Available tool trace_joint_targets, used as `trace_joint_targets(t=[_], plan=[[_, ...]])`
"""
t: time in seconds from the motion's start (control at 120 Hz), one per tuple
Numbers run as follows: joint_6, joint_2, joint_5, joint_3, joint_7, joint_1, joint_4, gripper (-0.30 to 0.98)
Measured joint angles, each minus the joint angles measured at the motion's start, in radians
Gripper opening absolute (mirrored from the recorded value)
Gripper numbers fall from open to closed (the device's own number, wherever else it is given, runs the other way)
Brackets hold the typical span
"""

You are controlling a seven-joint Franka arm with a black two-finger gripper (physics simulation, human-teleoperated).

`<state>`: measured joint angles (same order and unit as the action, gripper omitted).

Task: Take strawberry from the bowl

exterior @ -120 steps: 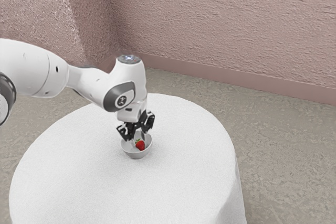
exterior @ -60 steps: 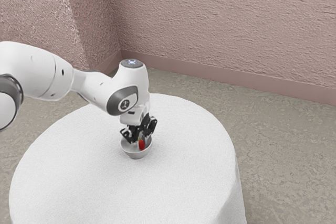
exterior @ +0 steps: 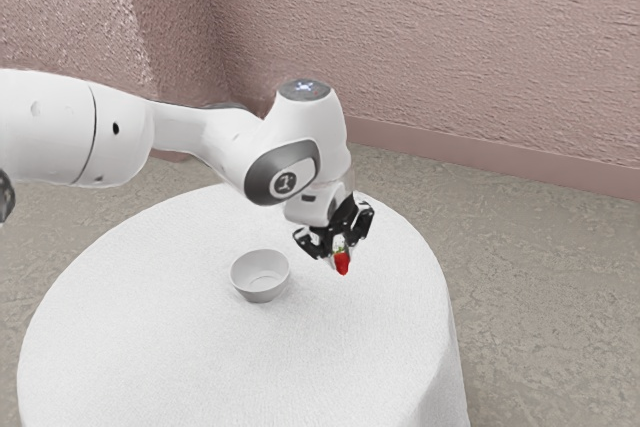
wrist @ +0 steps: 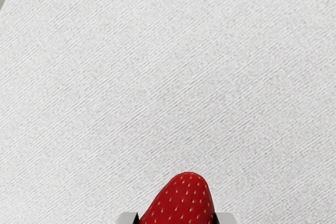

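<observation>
My gripper (exterior: 340,251) is to the exterior view's right of the grey bowl (exterior: 260,277), shut on the red strawberry (exterior: 342,264). The strawberry hangs tip down between the fingertips, outside the bowl and above the white cloth. The bowl stands upright with its inside bare. In the wrist view the strawberry (wrist: 181,203) is large at the lower edge, with a fingertip against it on either side.
A round table with a white cloth (exterior: 200,367) carries the bowl. Its curved edge lies beyond the gripper toward the exterior view's right, with the floor (exterior: 540,287) past it.
The gripper was down at the bowl and closed on the strawberry. It has since come out of the bowl with it and moved toward the exterior view's right. The bowl stayed where it was.
</observation>
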<state>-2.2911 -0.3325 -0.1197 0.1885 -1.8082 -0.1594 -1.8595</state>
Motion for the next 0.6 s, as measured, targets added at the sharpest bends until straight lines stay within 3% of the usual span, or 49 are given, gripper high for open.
trace_joint_targets(t=[0.25, 0.433, 0.6], plan=[[-0.006, -0.169, 0.014, 0.003, 0.021, -0.044, 0.05, 0.09], [-0.007, -0.196, 0.017, 0.003, 0.038, -0.044, 0.051, 0.4], [-0.005, -0.141, 0.019, 0.002, 0.057, -0.043, 0.026, 0.56]])
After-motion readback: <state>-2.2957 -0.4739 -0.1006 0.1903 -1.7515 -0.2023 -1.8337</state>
